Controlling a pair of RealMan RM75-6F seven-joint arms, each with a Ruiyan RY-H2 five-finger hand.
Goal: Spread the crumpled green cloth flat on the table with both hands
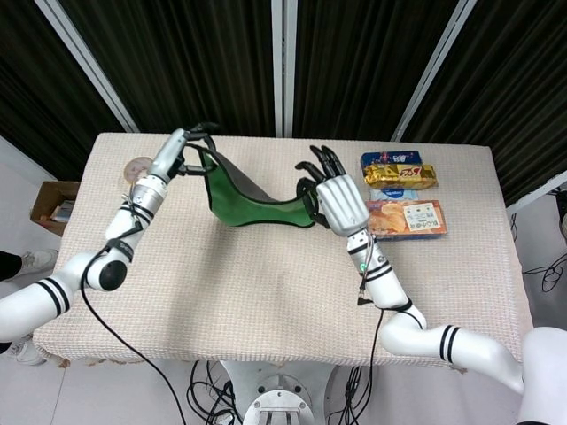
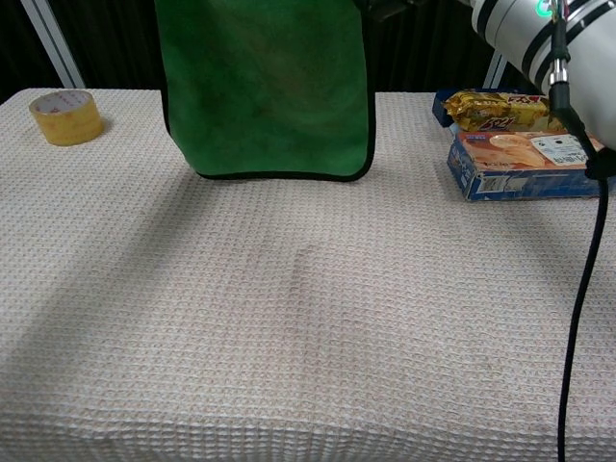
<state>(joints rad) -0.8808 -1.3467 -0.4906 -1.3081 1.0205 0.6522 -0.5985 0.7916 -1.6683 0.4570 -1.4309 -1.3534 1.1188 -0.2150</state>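
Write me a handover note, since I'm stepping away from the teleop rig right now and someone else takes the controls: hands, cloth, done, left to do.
Left hand: holds one top corner of the green cloth, raised.
Right hand: holds the other top corner, raised.
Cloth: uncrumpled, hanging as a sheet between the hands; chest view shows its lower edge near the table, contact unclear.
Nearby: tape roll on the left, snack packs on the right.
Done: cloth picked up and opened.
Left: lower it flat onto the table, then release.
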